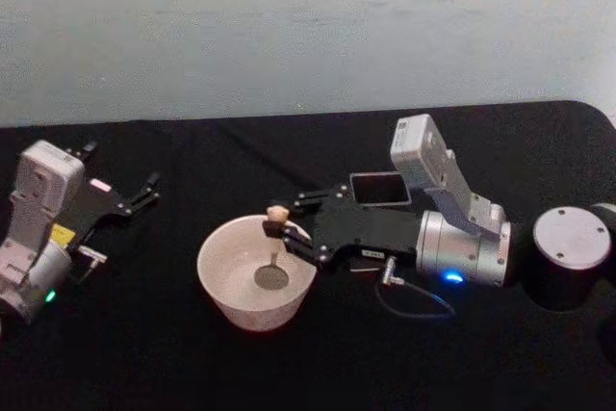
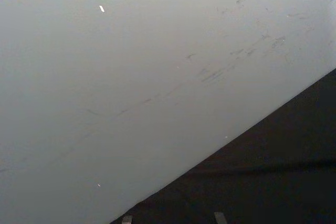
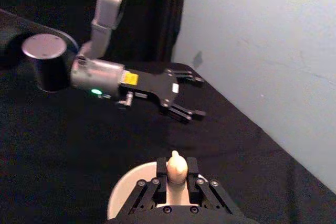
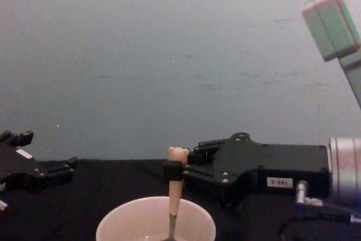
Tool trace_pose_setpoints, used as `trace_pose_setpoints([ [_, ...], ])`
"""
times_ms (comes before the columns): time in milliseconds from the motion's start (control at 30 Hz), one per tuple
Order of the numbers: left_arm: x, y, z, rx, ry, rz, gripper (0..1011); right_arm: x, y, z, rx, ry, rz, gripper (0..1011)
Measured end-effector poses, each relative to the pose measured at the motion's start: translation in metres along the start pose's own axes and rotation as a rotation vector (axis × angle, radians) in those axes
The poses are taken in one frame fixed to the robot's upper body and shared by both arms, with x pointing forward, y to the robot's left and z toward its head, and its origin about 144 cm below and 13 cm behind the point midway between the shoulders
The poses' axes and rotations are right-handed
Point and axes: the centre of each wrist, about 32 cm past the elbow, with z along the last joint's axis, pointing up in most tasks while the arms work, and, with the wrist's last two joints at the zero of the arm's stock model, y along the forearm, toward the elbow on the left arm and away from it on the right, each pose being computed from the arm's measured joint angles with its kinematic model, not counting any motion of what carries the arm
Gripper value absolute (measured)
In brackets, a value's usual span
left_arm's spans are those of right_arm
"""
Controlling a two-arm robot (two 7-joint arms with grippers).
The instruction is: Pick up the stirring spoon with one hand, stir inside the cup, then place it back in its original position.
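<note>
The cream-white cup [image 1: 217, 249] stands at the table's middle. The stirring spoon [image 1: 278, 215] stands nearly upright in it, bear head on top, and its metal bowl rests on the cup's bottom. My right gripper [image 1: 280, 227] reaches in from the right, just above the rim, and is shut on the spoon's beige handle. From the chest the spoon [image 4: 175, 187] rises out of the cup [image 4: 113, 227] with the right gripper [image 4: 174, 171] clamped just below its head. The right wrist view has the spoon [image 3: 176, 166] between the fingers over the cup [image 3: 123, 195]. My left gripper [image 1: 144, 192] rests open at the far left.
A dark grey square holder [image 1: 379, 188] stands just behind the right gripper. A dark cylinder [image 1: 570, 249] with a grey top sits at the far right. A loose cable [image 1: 414, 303] lies under the right wrist. A pale wall rises behind the black table [image 1: 144, 353].
</note>
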Motion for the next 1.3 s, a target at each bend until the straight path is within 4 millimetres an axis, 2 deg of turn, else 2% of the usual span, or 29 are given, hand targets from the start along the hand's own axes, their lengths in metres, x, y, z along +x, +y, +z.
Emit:
trace_pose_setpoints([
  [300,0.0,0.0,0.0,0.0,0.0,0.0,1001,-0.008,0.002,0.003,0.026,0.004,0.043,214],
  [833,0.0,0.0,0.0,0.0,0.0,0.0,1002,-0.008,0.028,0.009,0.039,0.001,0.067,214],
  [1300,0.0,0.0,0.0,0.0,0.0,0.0,1001,0.006,0.016,0.025,0.102,-0.012,-0.01,214],
])
